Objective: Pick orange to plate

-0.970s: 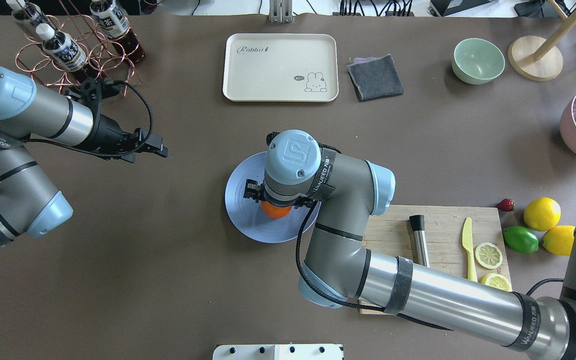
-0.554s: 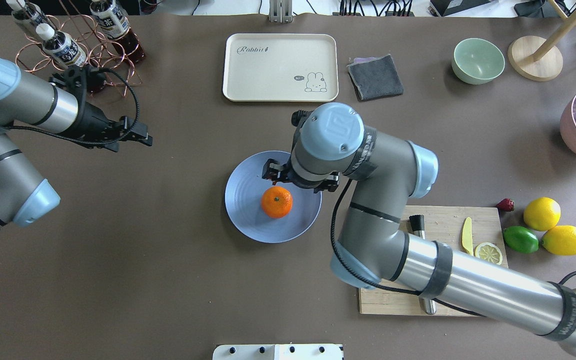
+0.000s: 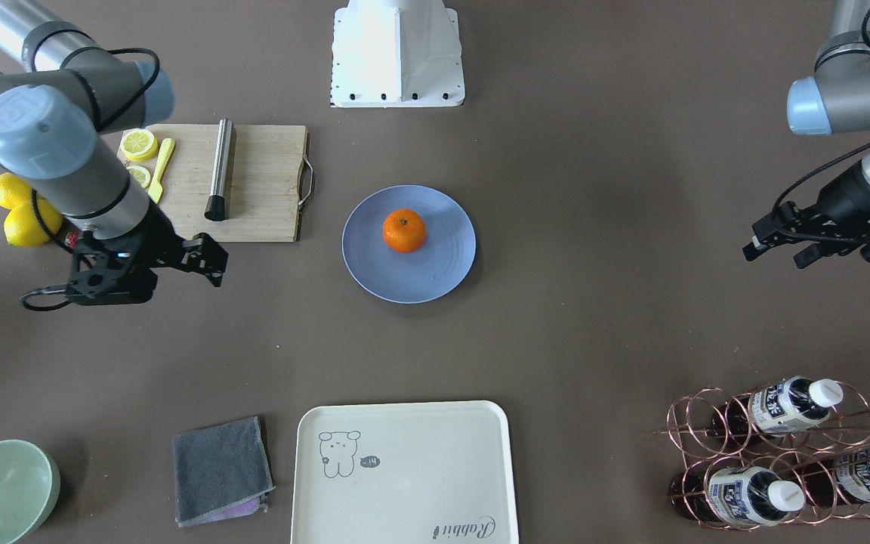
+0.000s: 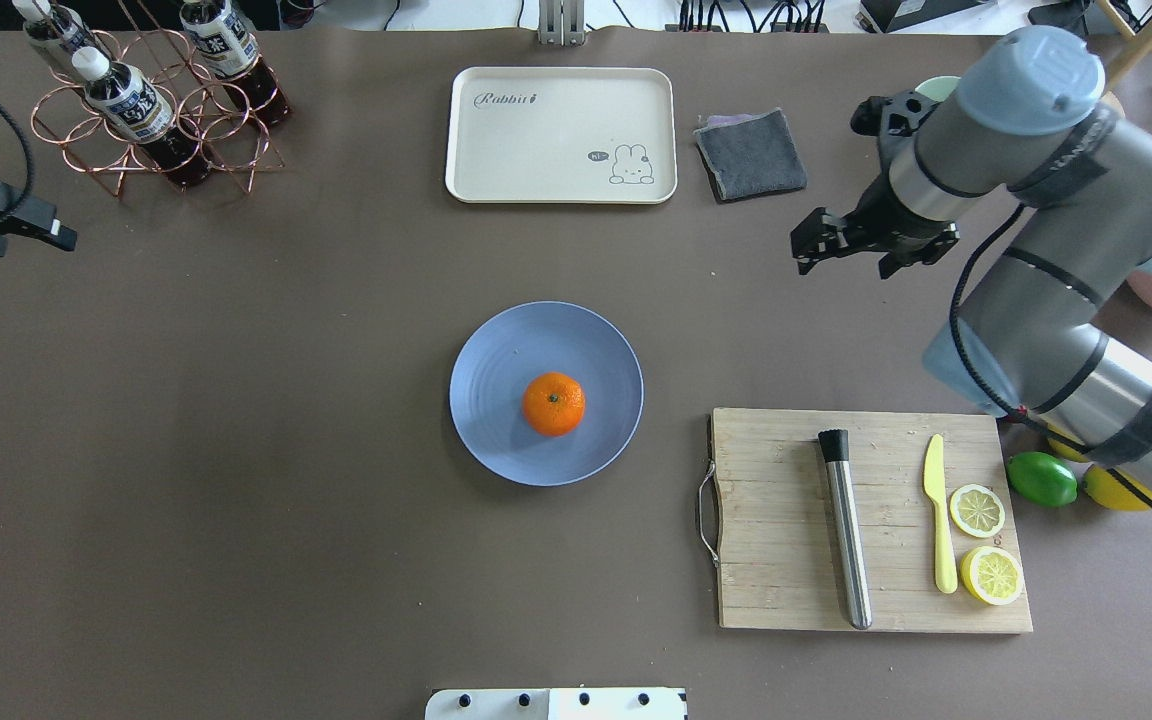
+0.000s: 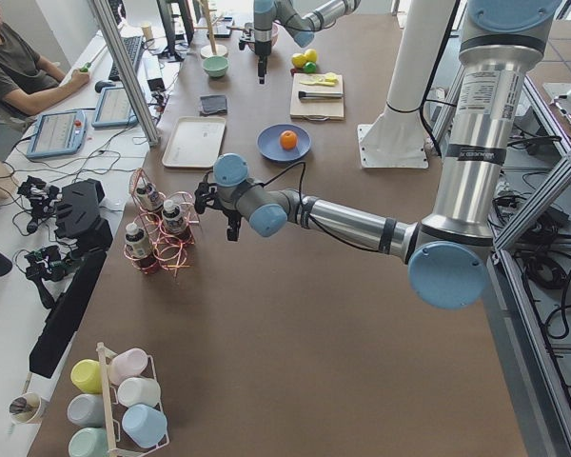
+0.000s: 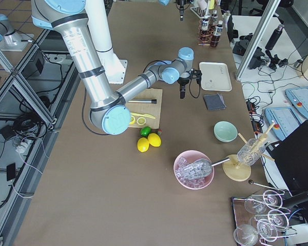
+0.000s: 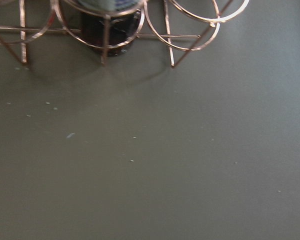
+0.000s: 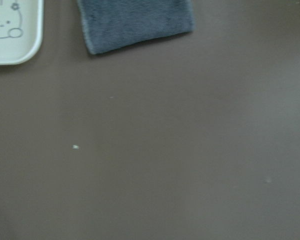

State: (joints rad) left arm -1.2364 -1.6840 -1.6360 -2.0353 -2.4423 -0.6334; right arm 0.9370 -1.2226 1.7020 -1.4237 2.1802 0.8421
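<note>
Front view, fruit: the orange [image 3: 405,230] sits on the plate [image 3: 435,276], slightly off centre toward the robot, stem dimple up, nothing touching it.
Front view, grippers: the right gripper [image 3: 216,264] hangs near the cutting board [image 3: 261,181] corner, fingers spread, nothing between them. The left gripper [image 3: 775,253] is well apart on the other side, also spread and empty.
Overhead: the right gripper [image 4: 841,262] is near the cloth [image 4: 751,153], and the left gripper [image 4: 26,240] is at the edge beside the bottle rack [image 4: 151,110]. Both are well apart from the plate.
Left side view: the orange [image 5: 288,139] is a small bright spot on the plate; too small for more.
Right side view: we cannot pick out the plate.
Wrist views: the left shows table [image 7: 165,165] and the rack's feet. The right shows the cloth and a tray [image 8: 10,30] corner. No fingers in either.
Our read: the placing looks done; clearing off is the step in hand.
Doing it well: we keep both arms high and wide of the plate so the round fruit is not nudged. The left arm minds the rack and the right minds the cloth.
</note>
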